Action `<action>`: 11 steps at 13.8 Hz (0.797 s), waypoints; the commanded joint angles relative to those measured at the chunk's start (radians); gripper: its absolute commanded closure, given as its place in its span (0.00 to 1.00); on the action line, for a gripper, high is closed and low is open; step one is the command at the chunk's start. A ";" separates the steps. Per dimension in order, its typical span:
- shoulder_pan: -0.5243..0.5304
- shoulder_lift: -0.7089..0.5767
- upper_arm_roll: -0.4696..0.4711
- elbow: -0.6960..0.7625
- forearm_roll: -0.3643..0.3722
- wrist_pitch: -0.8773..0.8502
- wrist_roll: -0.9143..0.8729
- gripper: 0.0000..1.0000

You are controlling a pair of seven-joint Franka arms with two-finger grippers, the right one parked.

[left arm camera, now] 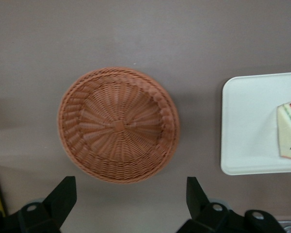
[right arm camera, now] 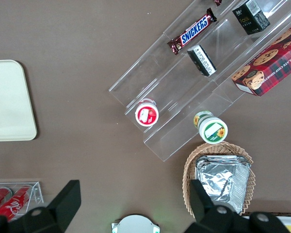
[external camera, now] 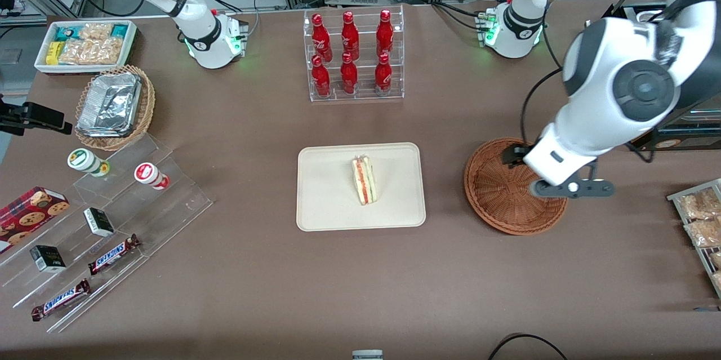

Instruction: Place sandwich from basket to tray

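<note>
Sandwich (external camera: 365,180) already sits near the middle of the tray (external camera: 321,191), cut edge up; looks light, soft and crushable, so any regrip should pinch the flat bread faces gently. Basket (external camera: 501,196) is empty, with the gripper (left arm camera: 131,194) hovering above it, fingers spread wide, holding nothing.

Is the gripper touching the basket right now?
Apart. The left wrist view shows the open gripper held above the empty basket; the sandwich lies on the tray.
</note>
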 commanded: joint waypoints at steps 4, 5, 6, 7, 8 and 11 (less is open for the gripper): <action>0.185 -0.165 -0.088 -0.121 -0.038 -0.027 0.138 0.00; 0.226 -0.172 -0.118 -0.117 -0.038 -0.051 0.153 0.00; 0.257 -0.190 -0.151 -0.117 -0.038 -0.067 0.156 0.00; 0.283 -0.202 -0.170 -0.115 -0.037 -0.087 0.157 0.00; 0.293 -0.214 -0.178 -0.114 -0.035 -0.108 0.157 0.00; 0.308 -0.251 -0.164 -0.100 -0.032 -0.159 0.157 0.00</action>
